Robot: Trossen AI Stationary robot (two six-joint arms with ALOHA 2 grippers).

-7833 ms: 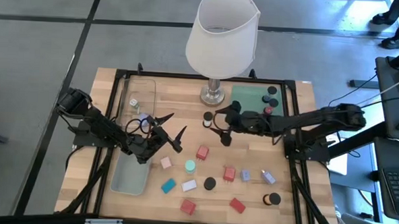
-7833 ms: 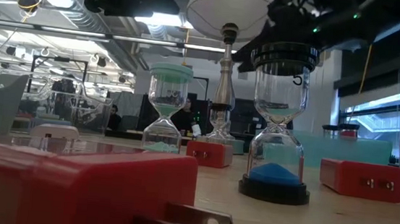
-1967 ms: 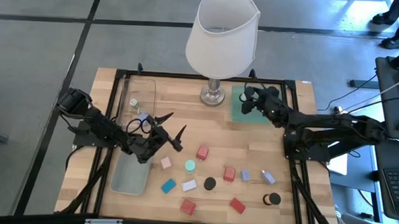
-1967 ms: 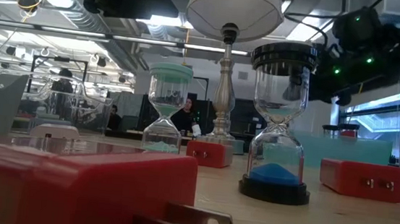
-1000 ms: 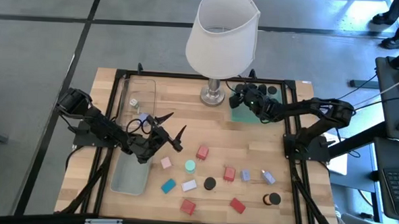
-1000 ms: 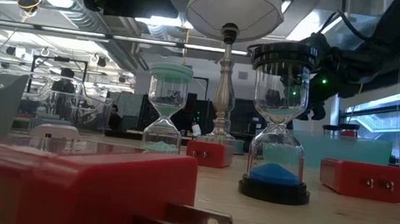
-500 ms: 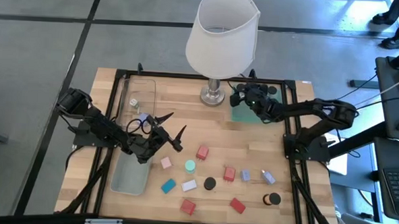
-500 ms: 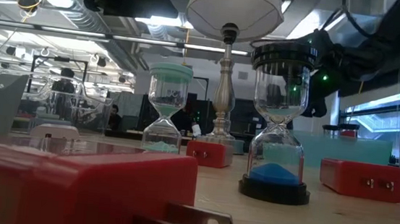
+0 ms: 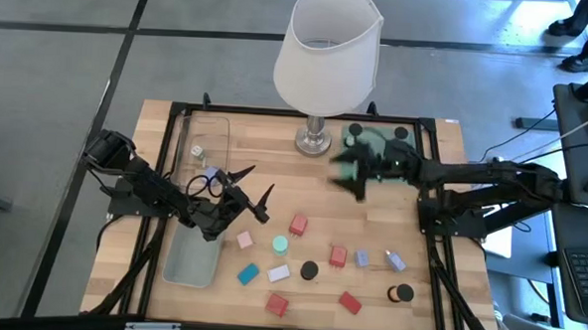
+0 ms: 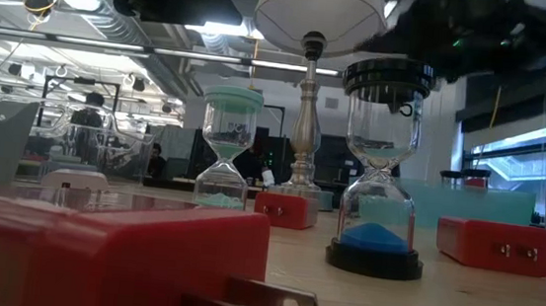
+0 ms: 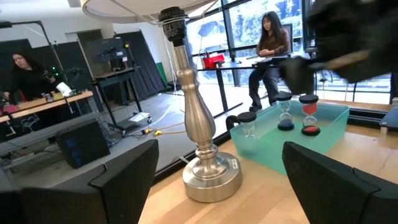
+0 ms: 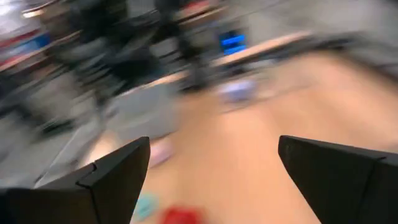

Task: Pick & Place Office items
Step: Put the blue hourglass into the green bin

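Note:
The office items lie scattered on the near half of the wooden table: red blocks [image 9: 298, 225] [image 9: 350, 303], a pink block [image 9: 244, 239], a teal block [image 9: 247, 274], lavender blocks [image 9: 396, 260], a mint cap [image 9: 281, 245] and black caps [image 9: 309, 271]. In the low view the caps are sand-timer tops [image 10: 388, 79]. My left gripper [image 9: 261, 181] [image 11: 221, 146] hangs open beside the clear tray. My right gripper [image 9: 349, 173] [image 12: 214, 143], blurred by motion, is open over bare wood in front of the lamp base, holding nothing.
The white-shaded lamp [image 9: 329, 47] stands on its metal base [image 11: 208, 174] at the far middle. A green bin [image 11: 311, 134] with sand timers [image 11: 285, 112] sits to its right. The clear tray [image 9: 193, 250] lies along the left. People sit at desks beyond the table.
My right gripper has swung quickly away from the green bin toward the table's near edge and slightly left, turning so that its wrist view now looks over the table's items. It stays open and carries nothing. My left arm has kept still.

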